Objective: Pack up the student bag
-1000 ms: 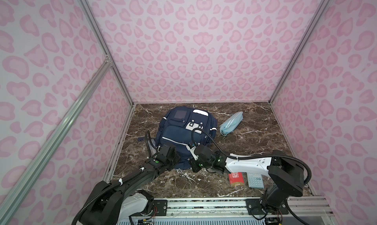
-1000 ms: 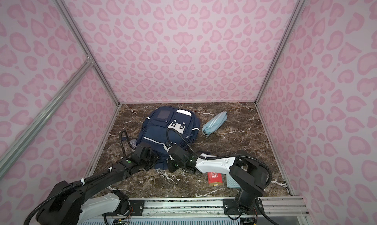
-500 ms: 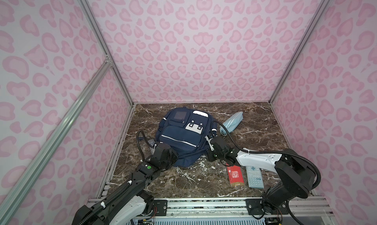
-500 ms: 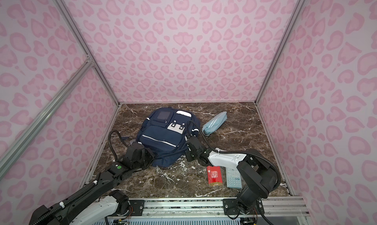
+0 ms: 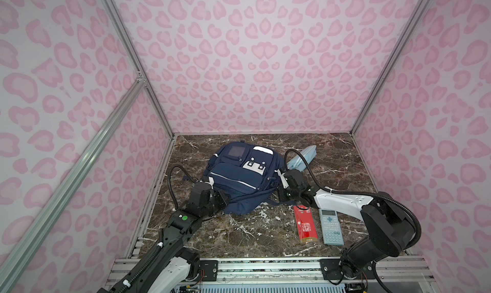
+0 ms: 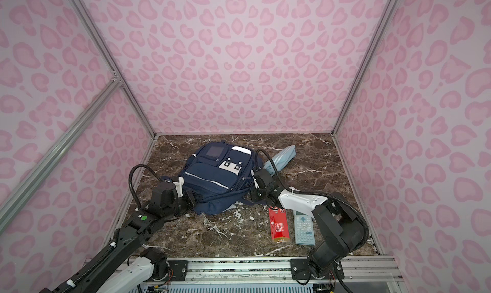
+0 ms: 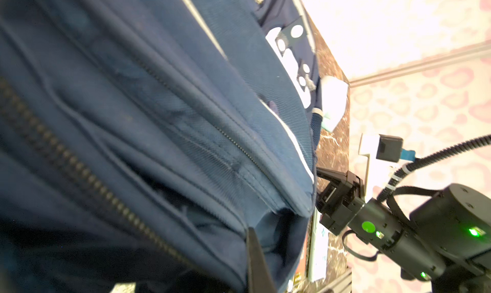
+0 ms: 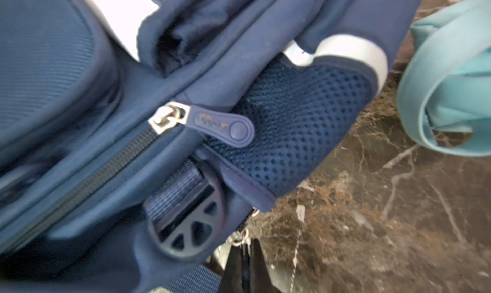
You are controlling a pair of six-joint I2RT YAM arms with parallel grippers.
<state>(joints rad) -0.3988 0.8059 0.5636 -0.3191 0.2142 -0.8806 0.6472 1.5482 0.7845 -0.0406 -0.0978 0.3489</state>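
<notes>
The student bag (image 5: 239, 178) (image 6: 212, 180), a navy backpack with white stripes and a white dotted flap, lies flat on the marble floor in both top views. My left gripper (image 5: 224, 198) (image 6: 191, 197) is at its near-left corner. In the left wrist view the bag (image 7: 132, 118) fills most of the frame and one dark finger (image 7: 256, 265) shows, shut into a fold of its fabric. My right gripper (image 5: 280, 196) (image 6: 253, 196) is at the bag's right side. The right wrist view has that gripper (image 8: 244, 265) shut near a strap buckle below the mesh side pocket (image 8: 292, 124).
A light-blue pencil pouch (image 5: 305, 158) (image 8: 451, 79) lies behind the right gripper, against the bag. A red box (image 5: 305, 224) and a grey-blue calculator (image 5: 330, 226) lie side by side near the front right. Pink walls close in three sides.
One second ago both grippers were close together at the bag's near edge. The right gripper has since swung round to the bag's right side, and the left has risen.
</notes>
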